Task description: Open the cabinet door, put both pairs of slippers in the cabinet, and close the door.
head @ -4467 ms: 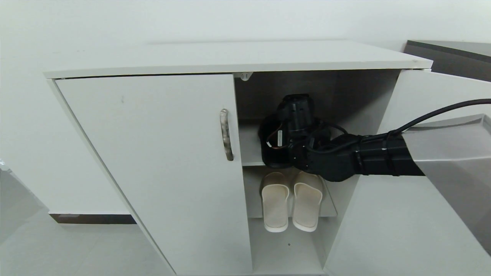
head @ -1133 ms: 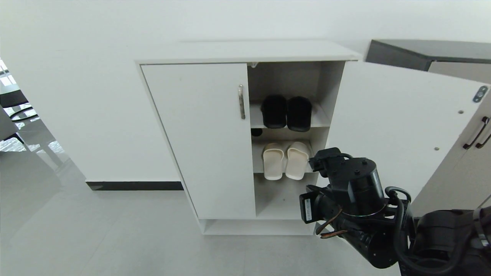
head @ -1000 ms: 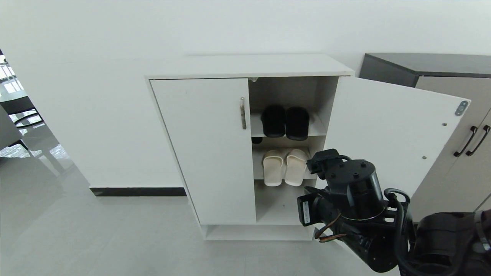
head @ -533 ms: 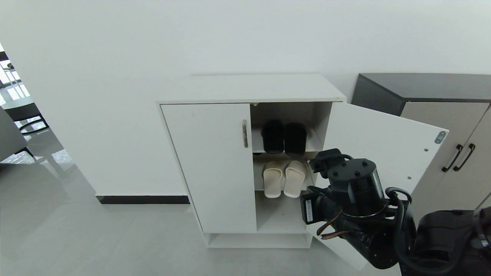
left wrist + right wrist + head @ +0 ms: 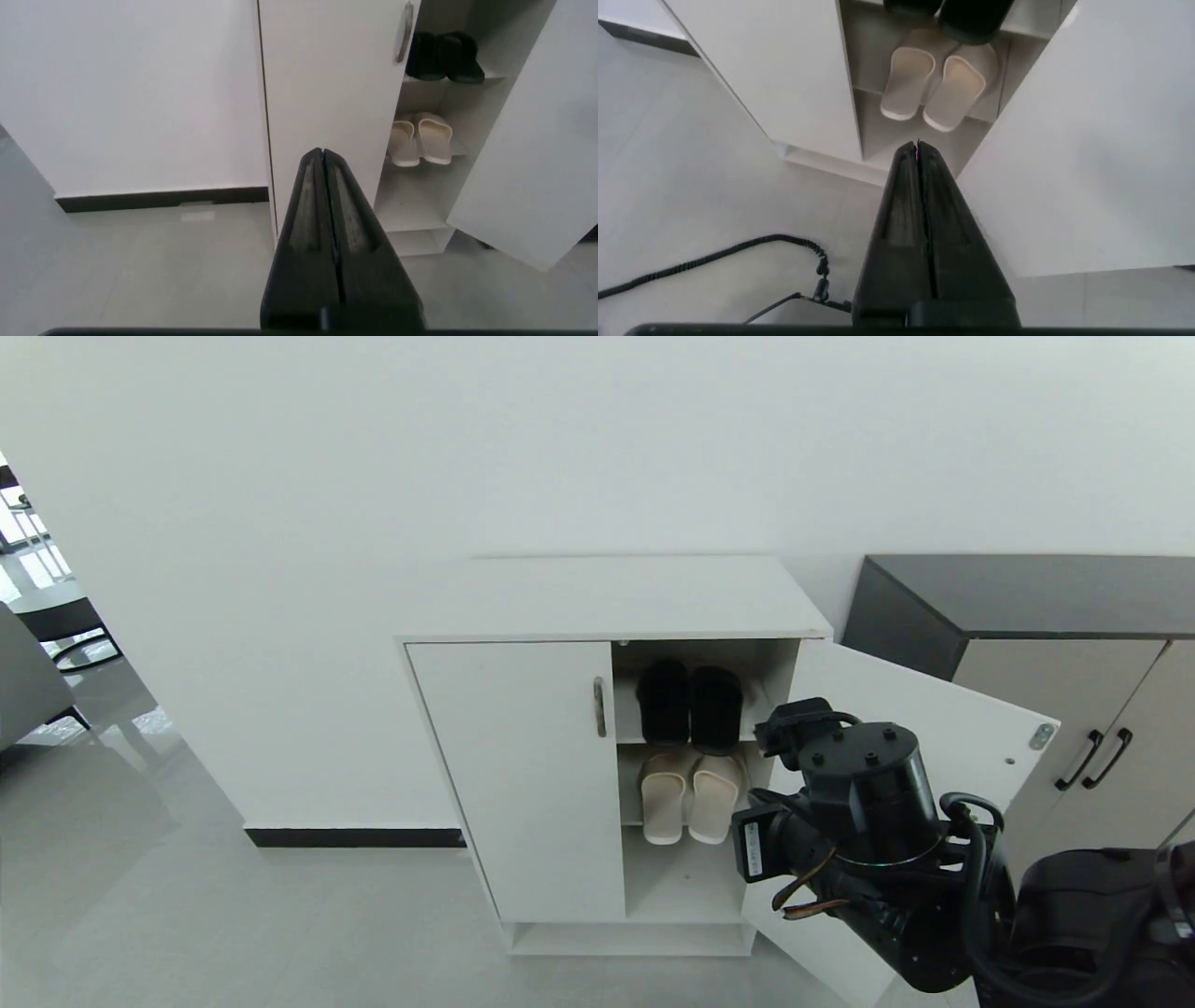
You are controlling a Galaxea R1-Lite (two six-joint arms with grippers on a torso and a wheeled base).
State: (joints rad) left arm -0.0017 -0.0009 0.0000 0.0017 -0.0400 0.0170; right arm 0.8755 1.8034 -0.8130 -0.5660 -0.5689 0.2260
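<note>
The white cabinet (image 5: 616,597) stands against the wall with its left door (image 5: 523,775) closed and its right door (image 5: 915,747) swung open. A black pair of slippers (image 5: 691,705) rests on the upper shelf, and a cream pair (image 5: 677,793) on the shelf below. My right arm (image 5: 868,803) is in front of the open door, outside the cabinet. Its gripper (image 5: 918,147) is shut and holds nothing, pointing toward the cream slippers (image 5: 938,79) from a distance. My left gripper (image 5: 322,154) is shut too, well back from the cabinet and facing the closed door (image 5: 327,84).
A grey sideboard (image 5: 1055,644) with a dark top and black handles stands just right of the open door. A chair (image 5: 37,672) is at the far left. Bare grey floor (image 5: 233,924) spreads before the cabinet. A black cable (image 5: 738,257) lies on the floor.
The camera has backed away, so the cabinet looks smaller and farther. My right arm, inside at the upper shelf 4.5 s ago, is out; the black slippers stay on that shelf.
</note>
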